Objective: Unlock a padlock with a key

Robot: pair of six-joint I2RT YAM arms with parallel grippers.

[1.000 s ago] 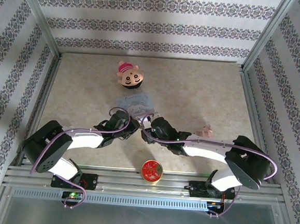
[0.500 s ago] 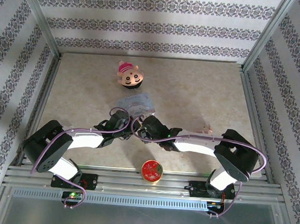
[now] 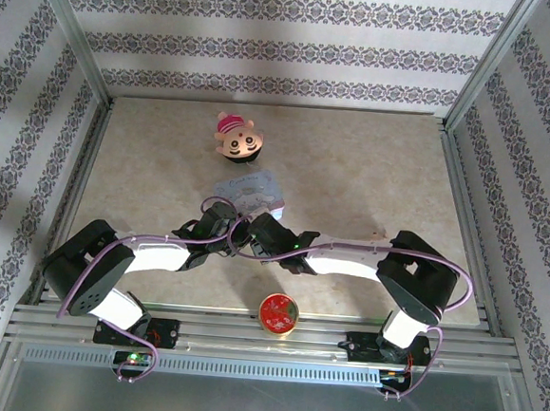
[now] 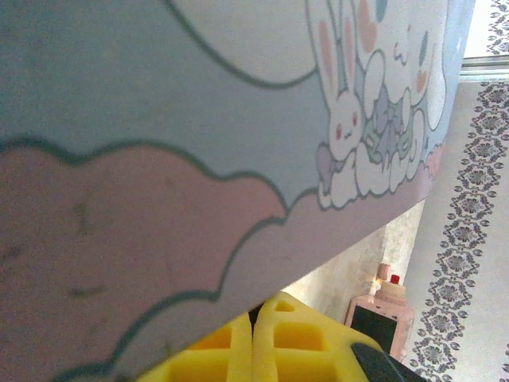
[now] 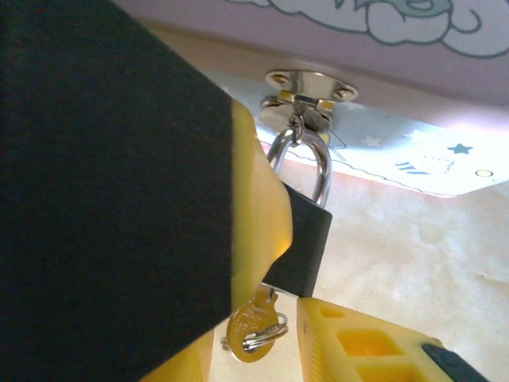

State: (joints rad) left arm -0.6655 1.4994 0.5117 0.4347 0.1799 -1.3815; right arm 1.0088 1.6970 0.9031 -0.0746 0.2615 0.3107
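Right gripper (image 5: 280, 309) stands narrowly open around the key (image 5: 248, 325) — seemingly seated in the padlock (image 5: 301, 247) — whose shackle (image 5: 322, 171) is not yet released.

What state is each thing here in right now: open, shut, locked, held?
Tin: lid looks shut, clasp fastened.
Padlock: hanging from the clasp, shackle looks closed.
Key: in the padlock's underside.
Left gripper: shut.
Right gripper: fingers apart around the key; grip unclear.
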